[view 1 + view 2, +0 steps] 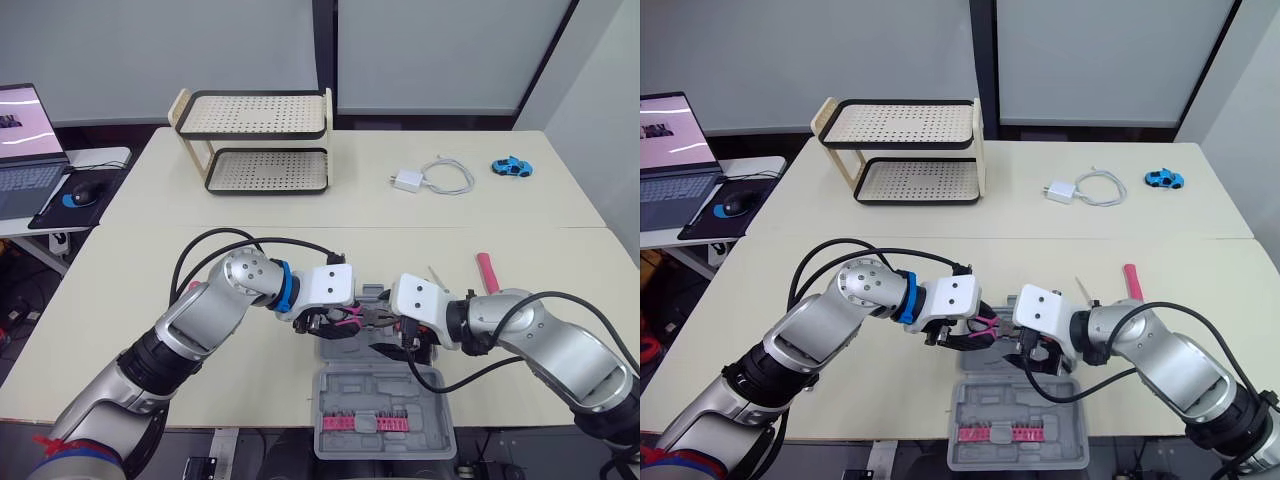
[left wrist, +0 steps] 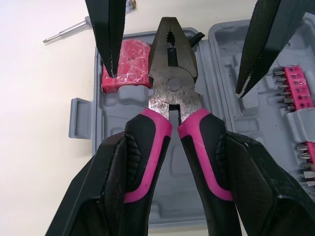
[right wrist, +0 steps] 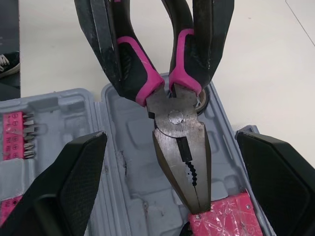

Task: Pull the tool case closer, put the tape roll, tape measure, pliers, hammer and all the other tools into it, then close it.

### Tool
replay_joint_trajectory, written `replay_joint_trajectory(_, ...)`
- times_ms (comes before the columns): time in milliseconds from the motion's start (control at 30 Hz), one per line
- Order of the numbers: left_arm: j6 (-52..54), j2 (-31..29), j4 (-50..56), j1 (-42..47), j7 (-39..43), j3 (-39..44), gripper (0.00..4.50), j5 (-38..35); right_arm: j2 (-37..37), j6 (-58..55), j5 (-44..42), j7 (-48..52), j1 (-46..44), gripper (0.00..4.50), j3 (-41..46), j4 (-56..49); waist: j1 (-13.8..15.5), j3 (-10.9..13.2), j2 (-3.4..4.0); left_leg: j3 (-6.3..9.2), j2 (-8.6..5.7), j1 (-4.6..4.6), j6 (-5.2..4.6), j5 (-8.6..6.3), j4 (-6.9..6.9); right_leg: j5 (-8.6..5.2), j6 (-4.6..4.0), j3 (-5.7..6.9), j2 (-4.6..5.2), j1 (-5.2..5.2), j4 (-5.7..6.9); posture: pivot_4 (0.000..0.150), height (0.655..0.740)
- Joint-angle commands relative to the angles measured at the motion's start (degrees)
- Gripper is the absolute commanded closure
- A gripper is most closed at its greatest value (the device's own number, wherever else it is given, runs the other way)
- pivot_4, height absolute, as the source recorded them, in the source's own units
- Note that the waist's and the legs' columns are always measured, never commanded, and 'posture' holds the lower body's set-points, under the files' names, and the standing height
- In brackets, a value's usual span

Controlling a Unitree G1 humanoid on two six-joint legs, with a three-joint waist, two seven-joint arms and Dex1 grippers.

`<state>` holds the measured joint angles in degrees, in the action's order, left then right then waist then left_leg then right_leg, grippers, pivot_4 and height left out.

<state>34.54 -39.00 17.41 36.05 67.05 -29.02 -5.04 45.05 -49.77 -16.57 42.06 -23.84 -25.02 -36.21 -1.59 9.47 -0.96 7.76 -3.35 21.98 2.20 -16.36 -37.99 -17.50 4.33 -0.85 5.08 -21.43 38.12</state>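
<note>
So the left pincer (image 2: 179,145) is clenched on the pliers (image 2: 173,88) by their handles, right above the open tool case (image 3: 130,147), nose pointing straight into the right pincer (image 3: 172,142), which is spread wide.

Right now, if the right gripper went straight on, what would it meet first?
Probably the pliers: the left gripper holds them, head pointing between the open fingers of the right gripper. Depth is hard to judge.
</note>
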Motion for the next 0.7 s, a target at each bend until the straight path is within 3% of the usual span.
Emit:
replay_joint_trajectory(33, -0.93, 0.09, 1.32, 0.77, 0.07, 0.36, 1.99, 0.39, -0.91, 1.24, 1.42, 0.62, -1.71, 0.00, -0.46, -0.57, -0.04, 0.00, 0.00, 0.00, 0.00, 0.00, 0.00, 0.00, 0.00, 0.00, 0.00, 0.00, 0.00, -0.01, 0.01, 0.150, 0.7400)
replay_joint_trajectory(133, -0.82, -0.13, 1.61, 0.38, 0.10, 0.27, 1.99, 0.46, -1.53, 1.38, 2.35, 0.80, -2.29, 0.61, -1.08, -0.21, -0.06, 0.00, 0.00, 0.00, -0.01, 0.00, 0.00, 0.00, 0.00, 0.00, 0.00, 0.00, 0.00, -0.02, 0.03, 0.150, 0.7400)
replay_joint_trajectory(367, -0.57, 0.01, 1.81, 0.14, 0.19, 0.31, 1.99, 0.52, -1.79, 2.47, 5.24, 1.53, -2.89, 3.19, -2.87, 0.34, -0.08, 0.00, 0.00, -0.01, -0.02, 0.00, 0.00, 0.00, 0.00, 0.00, 0.00, -0.01, 0.00, -0.03, 0.04, 0.150, 0.7400)
replay_joint_trajectory(667, -2.39, -0.02, 1.24, -0.56, 1.21, 0.56, 1.99, -0.17, -1.88, 4.07, 7.12, 3.64, -3.39, 3.32, -2.41, 0.17, -0.08, 0.00, 0.01, -0.01, -0.03, 0.00, 0.00, 0.00, -0.01, 0.00, 0.00, -0.02, 0.00, -0.05, 0.08, 0.150, 0.7400)
replay_joint_trajectory(700, -4.55, -0.82, 0.69, -0.71, 2.33, 0.46, 1.64, 0.03, -1.64, 4.22, 7.01, 3.97, -3.43, 3.32, -2.04, 0.03, -0.08, 0.00, 0.01, -0.01, -0.02, 0.00, 0.00, 0.00, -0.01, 0.00, 0.00, -0.02, 0.00, -0.05, 0.08, 0.150, 0.7400)
